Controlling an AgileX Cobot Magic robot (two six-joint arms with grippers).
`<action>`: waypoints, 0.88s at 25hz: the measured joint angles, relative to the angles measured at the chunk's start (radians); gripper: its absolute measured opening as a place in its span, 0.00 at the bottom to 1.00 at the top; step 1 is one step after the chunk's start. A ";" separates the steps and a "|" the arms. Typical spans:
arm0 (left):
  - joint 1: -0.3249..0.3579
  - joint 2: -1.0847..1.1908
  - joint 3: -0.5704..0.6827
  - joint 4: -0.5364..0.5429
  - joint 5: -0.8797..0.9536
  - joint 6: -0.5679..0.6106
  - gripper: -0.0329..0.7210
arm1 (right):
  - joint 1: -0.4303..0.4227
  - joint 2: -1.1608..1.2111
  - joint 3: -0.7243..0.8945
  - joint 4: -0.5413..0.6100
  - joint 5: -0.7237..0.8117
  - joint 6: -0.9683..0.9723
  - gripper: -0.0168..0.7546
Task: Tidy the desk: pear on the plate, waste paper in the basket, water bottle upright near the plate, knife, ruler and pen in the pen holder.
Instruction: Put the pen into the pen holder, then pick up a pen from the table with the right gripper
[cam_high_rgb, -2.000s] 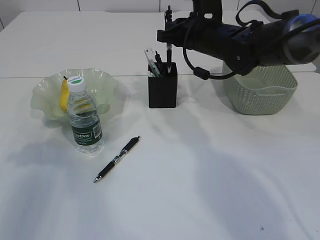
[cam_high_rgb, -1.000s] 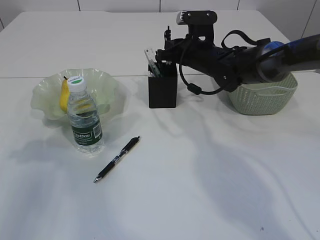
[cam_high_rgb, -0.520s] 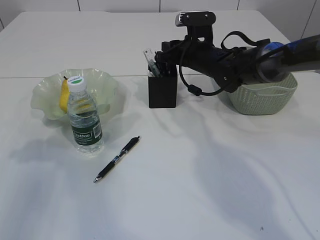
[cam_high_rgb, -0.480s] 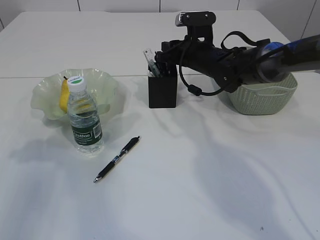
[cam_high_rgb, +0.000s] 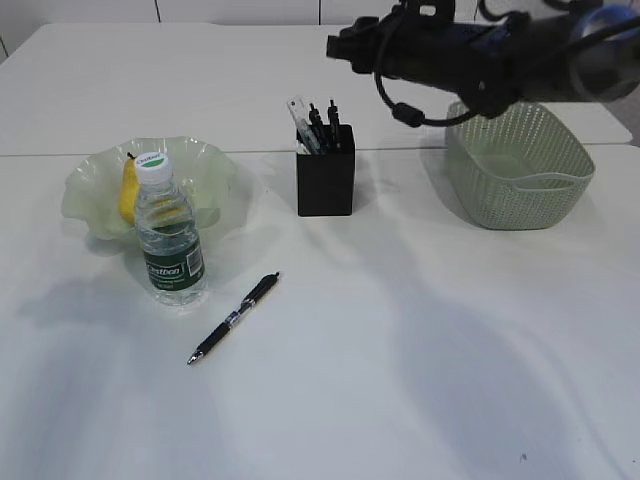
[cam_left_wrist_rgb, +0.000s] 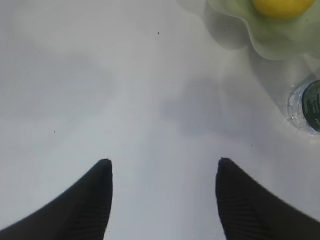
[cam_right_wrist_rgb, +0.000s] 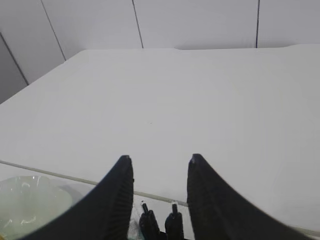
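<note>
Exterior view gives us most of the tally, with the pen holder as our landmark; to its left the pear lies in the plate, and the water bottle stands upright just in front of that plate; the ruler and dark stick-shaped items rise from the holder; to its right sits the basket, whose contents we cannot make out; one pen lies on the surface in front of the holder, left of it, so we judge that step remains; the right claw hangs above the holder, spread and empty; the left claw is likewise spread, holding nothing, over bare surface beside the plate.
</note>
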 joint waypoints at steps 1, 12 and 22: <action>0.000 0.000 0.000 0.002 0.000 0.000 0.65 | 0.000 -0.023 0.000 0.000 0.048 0.002 0.37; 0.000 0.000 0.000 0.002 -0.002 0.000 0.65 | 0.040 -0.262 0.000 0.002 0.544 -0.037 0.37; 0.000 0.000 0.000 0.002 -0.002 0.000 0.65 | 0.110 -0.281 0.000 0.322 0.928 -0.357 0.37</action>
